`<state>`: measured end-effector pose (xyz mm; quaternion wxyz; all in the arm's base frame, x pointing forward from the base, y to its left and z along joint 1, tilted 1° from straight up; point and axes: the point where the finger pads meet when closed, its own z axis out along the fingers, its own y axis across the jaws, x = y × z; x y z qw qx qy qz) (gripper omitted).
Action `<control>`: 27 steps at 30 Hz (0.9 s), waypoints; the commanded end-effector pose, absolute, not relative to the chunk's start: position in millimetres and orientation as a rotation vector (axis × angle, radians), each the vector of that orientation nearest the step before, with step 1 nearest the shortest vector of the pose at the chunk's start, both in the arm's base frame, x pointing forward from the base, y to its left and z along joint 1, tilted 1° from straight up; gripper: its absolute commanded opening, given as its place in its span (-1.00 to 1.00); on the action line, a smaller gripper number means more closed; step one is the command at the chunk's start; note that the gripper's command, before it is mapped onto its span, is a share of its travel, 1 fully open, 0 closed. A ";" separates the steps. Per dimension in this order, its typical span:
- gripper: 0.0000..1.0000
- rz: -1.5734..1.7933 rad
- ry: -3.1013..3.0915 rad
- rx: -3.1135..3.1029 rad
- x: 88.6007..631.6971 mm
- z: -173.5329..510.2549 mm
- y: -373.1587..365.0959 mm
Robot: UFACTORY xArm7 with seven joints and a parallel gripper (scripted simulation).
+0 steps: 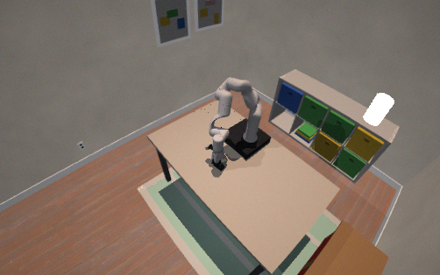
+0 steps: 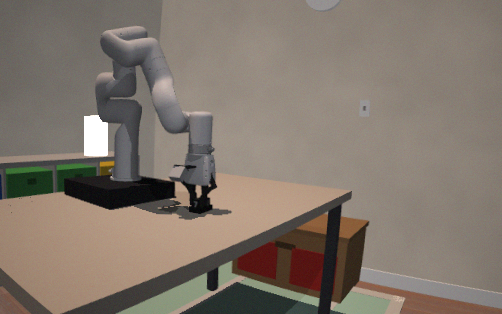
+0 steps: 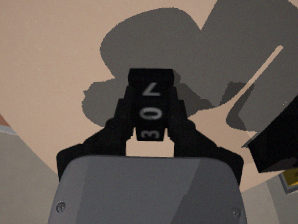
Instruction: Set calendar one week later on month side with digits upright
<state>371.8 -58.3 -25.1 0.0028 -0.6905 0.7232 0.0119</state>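
Note:
The small black calendar lies on the table under my gripper. In the wrist view its two dark cubes are in line: one cube shows a 7 on top, the other cube shows a 0. The digits appear turned sideways. A 3 shows foreshortened below the 0, apparently on a side face. My gripper points down and is shut on the 0 cube, a finger at each side. The tray is black and hard to tell from the cubes; its floor and the month's name are hidden.
The robot's black base stands on the table near the calendar. Shadows of the arm fall around the calendar. A shelf with coloured boxes stands beyond the table.

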 end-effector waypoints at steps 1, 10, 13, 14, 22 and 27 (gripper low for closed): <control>-0.43 0.032 2.267 -2.165 373.6 -10.2 -59.0; -0.43 0.032 2.267 -2.165 374.1 52.8 -60.3; -0.43 0.032 2.267 -2.165 374.1 52.8 -60.3; -0.43 0.032 2.267 -2.165 374.2 58.6 -60.4; -0.43 0.032 2.267 -2.165 374.3 74.1 -60.7; -0.43 0.032 2.267 -2.165 374.3 74.1 -60.7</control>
